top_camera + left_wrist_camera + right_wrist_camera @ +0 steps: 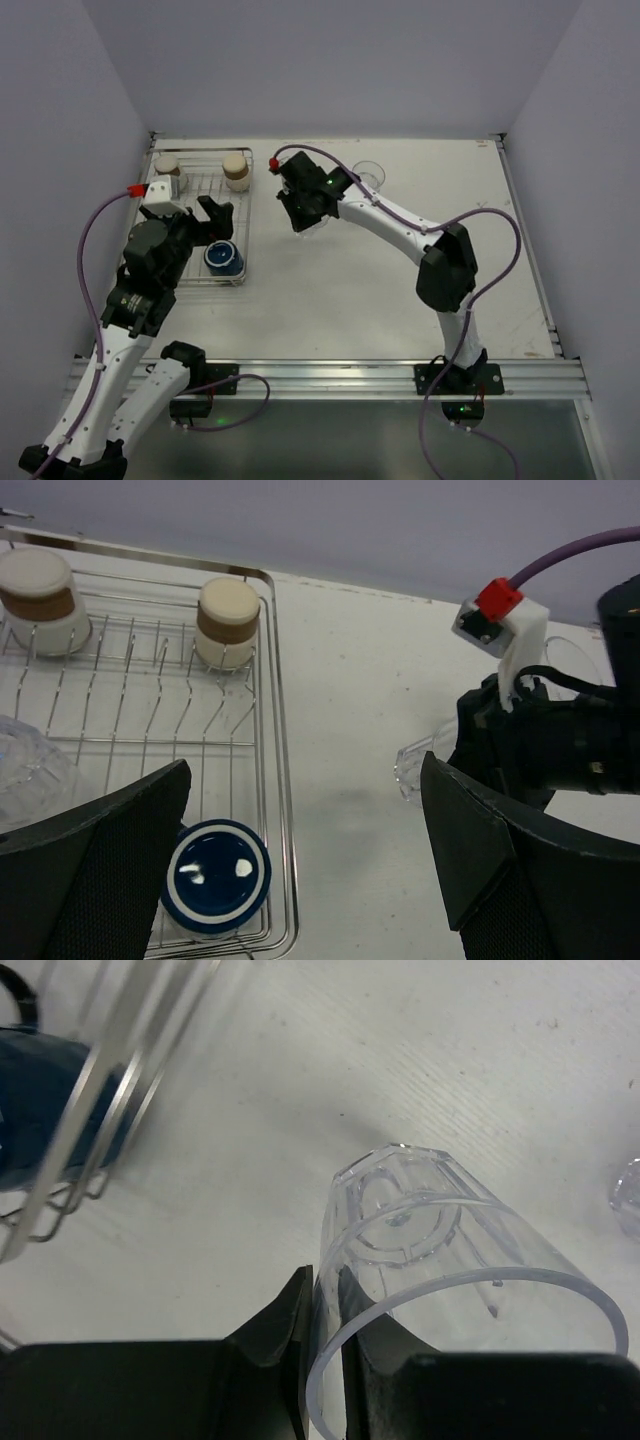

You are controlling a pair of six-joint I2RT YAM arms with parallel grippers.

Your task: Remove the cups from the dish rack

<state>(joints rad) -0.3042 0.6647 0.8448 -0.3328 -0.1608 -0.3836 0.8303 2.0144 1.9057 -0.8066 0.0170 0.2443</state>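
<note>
The right hand (325, 1360) is clamped on the rim of a clear ridged plastic tumbler (440, 1260), one finger inside the mouth and one outside. The tumbler is tilted on its side, base pointing down and away toward the white tabletop (400, 1060). It is off the rack, near the rack's right edge. Cannot tell if it touches the tabletop. From above, the same hand (300, 215) sits mid-tabletop, just right of the silver wire-grid dish rack (195, 185).

Another clear cup (368, 175) stands on the tabletop beyond the right arm, toward the far edge.

The left hand (305, 810) has its fingers wide apart and holds nothing. It hangs over the near right part of the rack (270, 680).

A dark navy mug (217, 875) sits in the rack's near right corner, just below that hand. Two tan cups with cream bases stand upside down along the rack's far side: one at the far right corner (228, 620), one at the far left (38, 595). A further clear ridged tumbler (30, 780) lies in the rack at its left side, only partly in view.
</note>
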